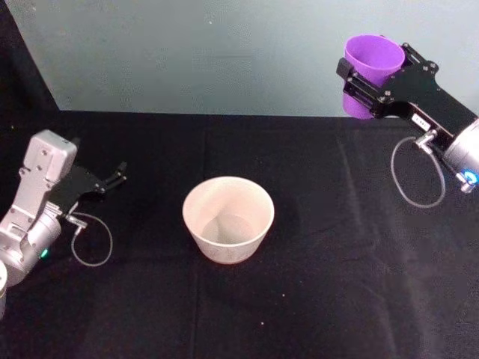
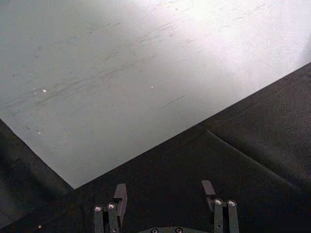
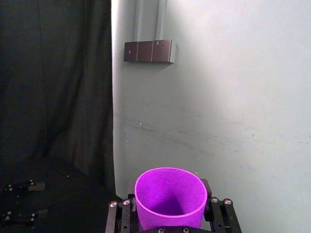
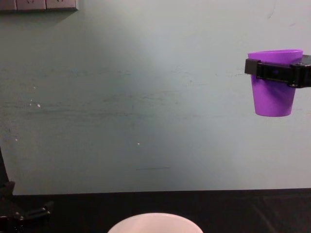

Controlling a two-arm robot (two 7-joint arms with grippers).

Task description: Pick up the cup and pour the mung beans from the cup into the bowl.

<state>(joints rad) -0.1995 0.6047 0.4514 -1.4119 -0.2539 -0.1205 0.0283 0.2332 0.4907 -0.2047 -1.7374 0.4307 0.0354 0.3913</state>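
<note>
Over black cloth [image 1: 337,262], the right gripper [image 1: 376,67], clamping the small purple plastic cup [image 1: 372,56] upright, high right of the wide white bowl [image 1: 224,250], should centre above it before tipping; left gripper [image 1: 117,174] idles agape.

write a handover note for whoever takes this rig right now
Right gripper: shut on the cup, held upright, high above the far right of the table.
Left gripper: open, empty, low at the left.
Bowl: mid-table, no beans visible in it.
Done: cup picked up.
Left: bring the cup over the bowl and tip it.
</note>
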